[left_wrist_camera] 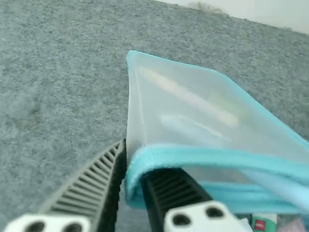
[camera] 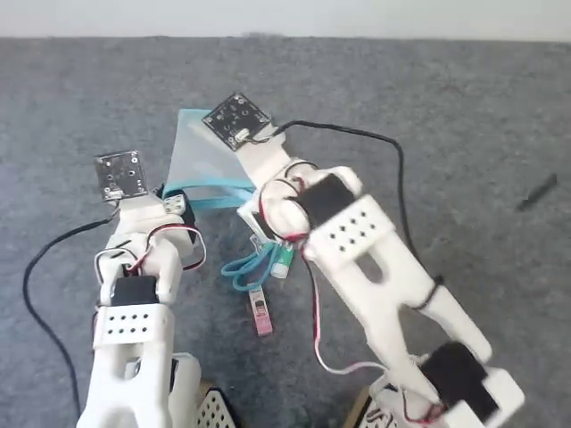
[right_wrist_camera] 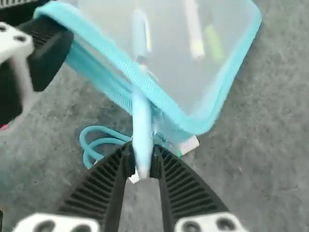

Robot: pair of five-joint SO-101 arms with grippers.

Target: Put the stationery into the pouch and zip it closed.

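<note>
In the right wrist view, the right gripper (right_wrist_camera: pixel 142 154) is closest, its two ribbed jaws clenched on the near end of a pale blue pen (right_wrist_camera: pixel 141 116). The pen runs across the zip band of the pouch (right_wrist_camera: pixel 203 72). Its far part seems to show through the clear wall, but I cannot tell for certain that it is inside rather than lying on top.

The pouch lies on the grey mat (camera: pixel 464 116) toward its far edge, about midway along, with its mouth facing the arms. At least two pale sticks (left_wrist_camera: pixel 188 96) are already inside. The left gripper (left_wrist_camera: pixel 135 162) is clamped on one corner of the blue zip edge and holds it up.

Just beside the mouth, toward the mat's near edge, lies a coiled light-blue cable (camera: pixel 245 267), touching or nearly touching a small white-and-green item (camera: pixel 284 259). A pink item (camera: pixel 260 316) lies nearer the edge again. A dark thin thing (camera: pixel 540 192) lies well apart, near the right edge.

The main risk is probably the pen tip snagging on the zip tape, so a push would move the whole pouch or pull it out of the left jaws. Only one corner is held, so the mouth could sag shut. The pen, gripped near its end, could also pivot. The right arm passes just above the cable and might sweep it.
</note>
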